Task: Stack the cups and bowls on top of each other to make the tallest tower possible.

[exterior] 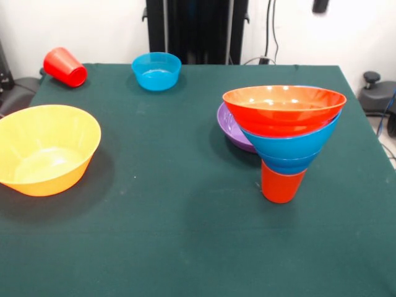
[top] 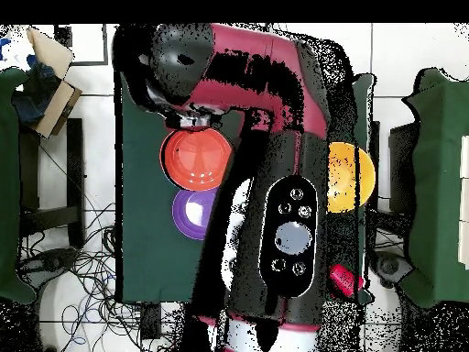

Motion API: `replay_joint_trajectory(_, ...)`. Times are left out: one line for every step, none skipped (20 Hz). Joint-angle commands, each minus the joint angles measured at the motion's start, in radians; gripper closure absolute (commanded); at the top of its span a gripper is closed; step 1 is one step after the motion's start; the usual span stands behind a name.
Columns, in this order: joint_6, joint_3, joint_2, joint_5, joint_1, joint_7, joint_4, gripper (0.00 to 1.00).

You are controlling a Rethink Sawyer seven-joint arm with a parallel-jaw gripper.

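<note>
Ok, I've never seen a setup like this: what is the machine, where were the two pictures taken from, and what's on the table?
The machine is a red and black robot arm with a grasping tool at its end. One picture looks across the table; the other looks straight down, where the arm hides much of it. A tower stands there: an orange cup, blue bowls, then an orange-red bowl on top. A purple bowl sits just behind it. Apart lie a yellow bowl, a small blue bowl and a red cup on its side. The tool hangs over the tower; its state is unclear.
</note>
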Motion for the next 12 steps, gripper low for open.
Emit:
replay_joint_trajectory(0.097,0.044,-0.073,-0.162,-0.048,-0.447,0.119,0.0)
replay_joint_trajectory(0.073,0.041,-0.081,-0.188,-0.054,-0.481,0.129,0.0)
replay_joint_trajectory(0.053,0.044,-0.088,-0.202,-0.062,-0.501,0.142,0.0)
replay_joint_trajectory(0.008,0.049,-0.101,-0.224,-0.079,-0.552,0.168,0.0)
replay_joint_trajectory(-0.031,0.057,-0.114,-0.238,-0.093,-0.597,0.195,0.0)
replay_joint_trajectory(-0.07,0.064,-0.126,-0.252,-0.108,-0.641,0.223,0.0)
replay_joint_trajectory(-0.089,0.072,-0.137,-0.257,-0.119,-0.672,0.244,0.0)
replay_joint_trajectory(-0.131,0.08,-0.157,-0.263,-0.136,-0.718,0.288,0.0)
replay_joint_trajectory(-0.154,0.086,-0.168,-0.264,-0.145,-0.738,0.315,0.0)
replay_joint_trajectory(-0.187,0.088,-0.184,-0.276,-0.155,-0.775,0.352,0.0)
replay_joint_trajectory(-0.21,0.089,-0.193,-0.283,-0.161,-0.792,0.374,0.0)
replay_joint_trajectory(-0.244,0.094,-0.205,-0.29,-0.174,-0.829,0.406,0.0)
